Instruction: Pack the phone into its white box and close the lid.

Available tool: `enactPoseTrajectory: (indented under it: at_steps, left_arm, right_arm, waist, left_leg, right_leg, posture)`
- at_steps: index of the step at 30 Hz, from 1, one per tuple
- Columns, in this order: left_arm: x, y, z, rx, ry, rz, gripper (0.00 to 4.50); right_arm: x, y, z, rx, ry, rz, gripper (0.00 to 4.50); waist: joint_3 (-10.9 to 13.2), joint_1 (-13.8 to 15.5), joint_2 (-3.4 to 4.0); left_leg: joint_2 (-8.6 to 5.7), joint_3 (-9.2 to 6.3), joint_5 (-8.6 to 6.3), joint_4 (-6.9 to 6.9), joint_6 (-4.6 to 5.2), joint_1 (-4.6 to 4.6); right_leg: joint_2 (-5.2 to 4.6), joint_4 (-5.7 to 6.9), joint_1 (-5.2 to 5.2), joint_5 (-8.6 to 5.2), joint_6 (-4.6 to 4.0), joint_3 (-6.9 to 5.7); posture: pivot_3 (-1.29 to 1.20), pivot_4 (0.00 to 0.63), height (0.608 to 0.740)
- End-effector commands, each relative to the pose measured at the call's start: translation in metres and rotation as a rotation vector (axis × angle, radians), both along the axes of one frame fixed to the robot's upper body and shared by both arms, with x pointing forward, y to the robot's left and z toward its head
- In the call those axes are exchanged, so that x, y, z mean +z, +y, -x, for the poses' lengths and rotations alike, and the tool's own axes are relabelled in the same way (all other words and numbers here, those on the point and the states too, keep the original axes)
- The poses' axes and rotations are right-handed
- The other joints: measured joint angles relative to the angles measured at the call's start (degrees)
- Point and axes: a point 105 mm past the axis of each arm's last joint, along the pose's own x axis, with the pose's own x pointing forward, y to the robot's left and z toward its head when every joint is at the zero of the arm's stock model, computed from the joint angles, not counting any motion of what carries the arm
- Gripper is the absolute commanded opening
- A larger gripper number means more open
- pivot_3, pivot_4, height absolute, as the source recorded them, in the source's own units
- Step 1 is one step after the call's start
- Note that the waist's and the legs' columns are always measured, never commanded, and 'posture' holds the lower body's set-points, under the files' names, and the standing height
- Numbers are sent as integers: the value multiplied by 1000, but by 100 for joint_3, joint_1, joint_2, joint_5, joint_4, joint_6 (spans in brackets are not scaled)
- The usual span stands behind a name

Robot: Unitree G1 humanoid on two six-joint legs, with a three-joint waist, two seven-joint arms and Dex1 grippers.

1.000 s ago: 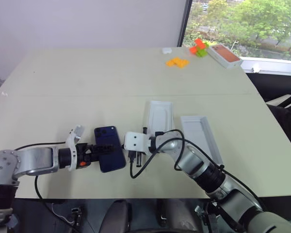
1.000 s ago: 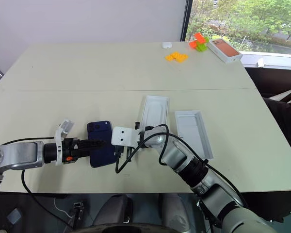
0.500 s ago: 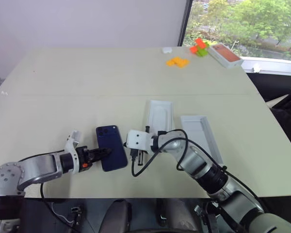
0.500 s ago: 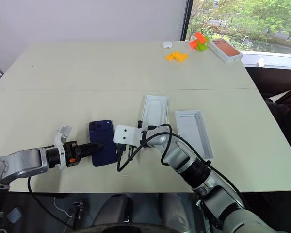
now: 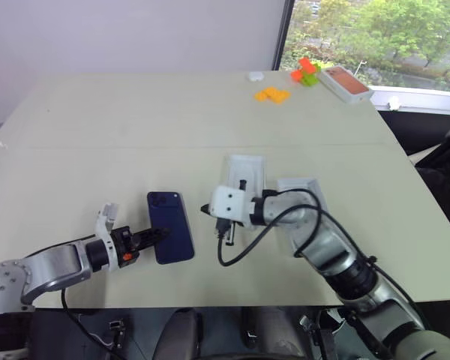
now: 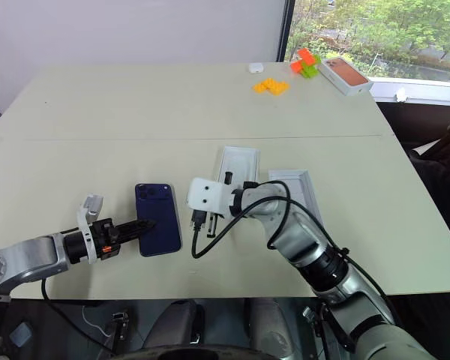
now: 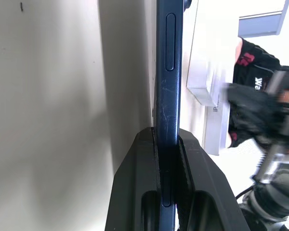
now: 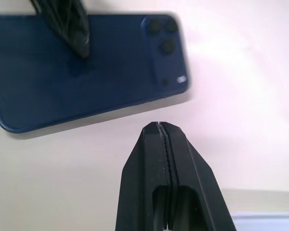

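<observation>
The dark navy phone [image 5: 172, 223] is held back up just above the table near the front edge, its camera cluster at the far end. My left gripper [image 7: 167, 134] is shut on the phone's near left edge, one finger above and one below. My right gripper [image 8: 159, 127] is shut and empty, hovering just right of the phone. Two shallow white trays lie beyond my right arm: one with a rounded recess [image 5: 246, 168], and a plain hollow one [image 5: 306, 186] partly covered by the arm. Which one is the white box and which the lid I cannot tell.
At the far right corner sit orange blocks [image 5: 274, 95], an orange and green block stack [image 5: 306, 73], a box printed with an orange-pink phone [image 5: 347, 82] and a small white object [image 5: 255, 76]. Black cables hang from both wrists.
My left gripper's fingers, open around the phone's edge a second ago, have closed on it. My right gripper has lifted and drawn back to the right, away from the phone.
</observation>
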Motion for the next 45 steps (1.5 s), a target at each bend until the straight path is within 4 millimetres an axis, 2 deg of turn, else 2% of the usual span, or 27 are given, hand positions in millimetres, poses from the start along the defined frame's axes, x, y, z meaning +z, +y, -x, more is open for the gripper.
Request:
enactPoseTrajectory:
  at_steps: [1,5,8,11,14,17,20,23,29,34,38,43,45]
  left_arm:
    - [21,-3,-2,-44,-93,-16,14]
    - [28,-7,-5,-82,-116,-17,14]
    - [33,-10,-8,-98,-136,-5,14]
    - [33,-11,-15,-91,-137,-2,14]
    - [34,-13,-18,-94,-144,-3,14]
    - [32,-16,-18,-108,-150,-18,0]
    - [30,-18,-17,-108,-151,-23,0]
    - [30,-21,-16,-110,-155,-13,0]
    - [33,-34,-8,-185,-192,-31,0]
    - [35,-37,-5,-215,-206,-28,0]
    - [33,-36,-7,-210,-198,-33,0]
    - [32,-33,-9,-202,-191,-36,0]
    - [32,-33,-9,-200,-190,-35,0]
  right_arm:
    - [30,-18,-4,-52,-48,-41,0]
    - [25,-47,-20,-156,-81,58,0]
    - [16,-55,-29,-183,-87,113,0]
    - [7,-58,-32,-172,-87,150,0]
    - [11,-58,-31,-152,-37,112,0]
    - [19,-59,-22,-109,-18,98,852]
    - [23,-58,3,0,43,101,2266]
    - [11,-62,17,38,105,144,2266]
    - [-16,-77,15,-69,173,192,2266]
    - [-23,-85,13,-118,168,209,2266]
    - [-26,-84,11,-123,167,206,2266]
    - [-24,-81,10,-117,157,197,44]
    - [-24,-81,9,-117,140,204,44]
  waist:
    - [5,7,-4]
    - [10,34,-3]
    - [10,14,-3]
    - [10,10,-3]
    - [11,9,-2]
    - [11,21,-2]
    - [14,36,1]
    - [13,42,-1]
    - [15,35,-2]
    - [15,33,-2]
    - [15,35,-2]
    - [15,32,-2]
    - [15,35,-2]
  left_leg:
    - [0,0,0,0,0,-3]
    - [-1,-1,-2,0,3,-16]
    - [-1,-2,-5,-2,9,-30]
    - [-1,0,-3,-1,7,-82]
    - [0,2,11,-8,-19,-93]
    - [-1,2,8,-24,-17,-94]
    - [-5,2,4,-29,-10,-98]
    - [-7,2,0,-31,-4,-98]
    - [-10,5,0,-18,-3,-96]
    - [-6,7,4,-12,-10,-91]
    - [-3,6,4,-6,-9,-92]
    - [-2,6,4,-5,-8,-92]
    - [-2,6,4,-5,-8,-93]
  right_leg:
    - [0,-4,0,0,0,0]
    - [-2,-28,1,-2,-5,-2]
    - [-1,-44,-4,-1,-4,-5]
    - [-1,-47,-56,3,1,-4]
    - [-3,-47,-70,5,3,-4]
    - [-7,-59,-71,5,3,-4]
    - [-12,-69,-71,5,3,-5]
    - [-15,-73,-69,5,3,-5]
    - [-20,-69,-65,5,3,-5]
    - [-14,-65,-61,5,3,-5]
    - [-9,-62,-59,5,3,-5]
    - [-7,-62,-59,5,3,-5]
    - [-7,-62,-59,5,3,-5]
  posture:
    - [0,150,740]
    - [0,150,740]
    - [0,150,740]
    - [0,150,740]
    - [0,150,740]
    - [0,150,740]
    - [0,150,740]
    - [0,150,740]
    - [0,150,740]
    - [0,150,740]
    - [0,150,740]
    - [0,150,740]
    - [0,150,740]
